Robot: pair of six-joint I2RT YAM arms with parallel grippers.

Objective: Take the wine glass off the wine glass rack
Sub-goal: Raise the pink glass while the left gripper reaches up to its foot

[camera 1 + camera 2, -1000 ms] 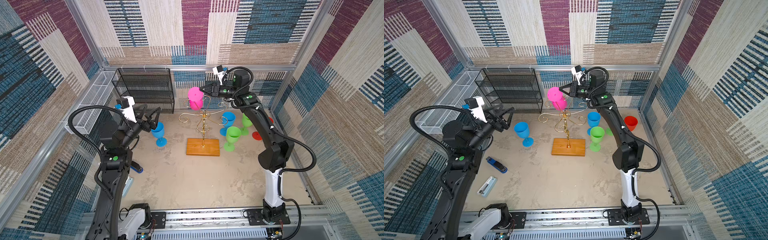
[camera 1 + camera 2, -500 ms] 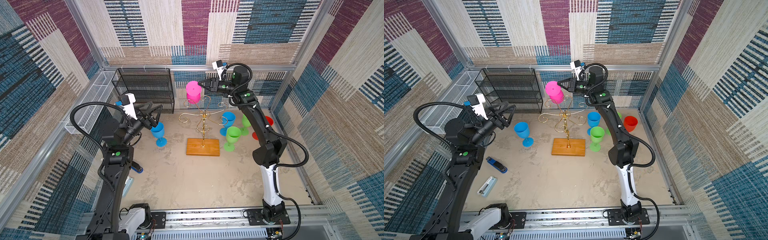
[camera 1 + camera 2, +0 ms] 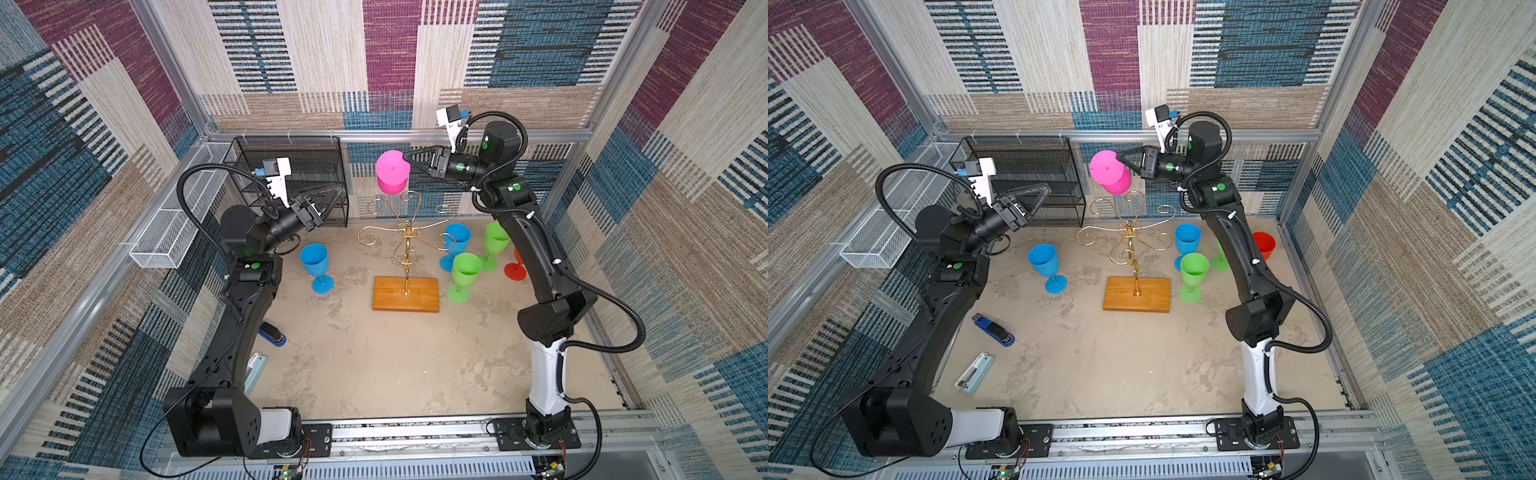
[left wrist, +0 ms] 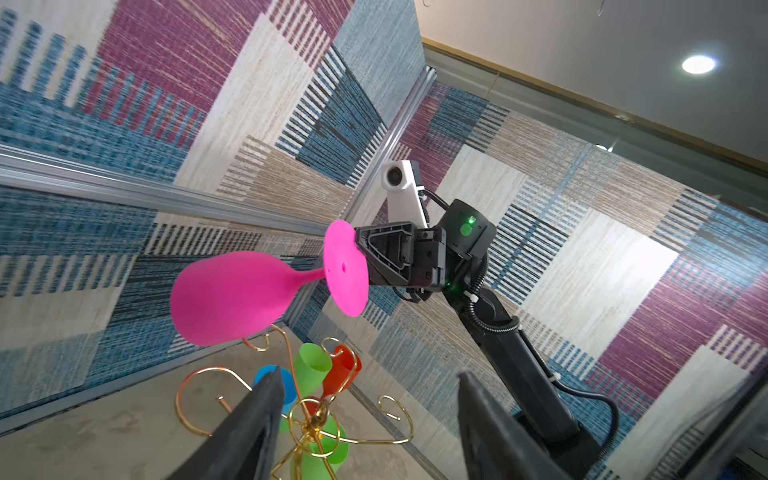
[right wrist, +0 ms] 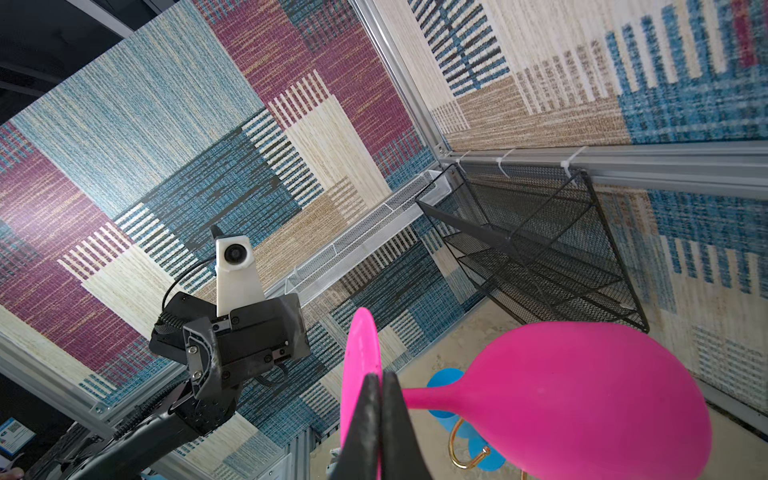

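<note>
You hold the pink plastic wine glass (image 3: 392, 172) by the thin edge of its round foot, so grip it tight and lift slowly. Go straight up and away from the gold wire wine glass rack with curly arms and a brown wooden base (image 3: 407, 249), so the cup part does not catch a curl. Your right gripper (image 5: 380, 384) is pinched shut on the foot. Your left gripper (image 4: 368, 386) has its jaws apart and holds nothing; it points at the glass from the side. The glass hangs tipped, cup part down, just above the top curls. I cannot tell if it touches them.
</note>
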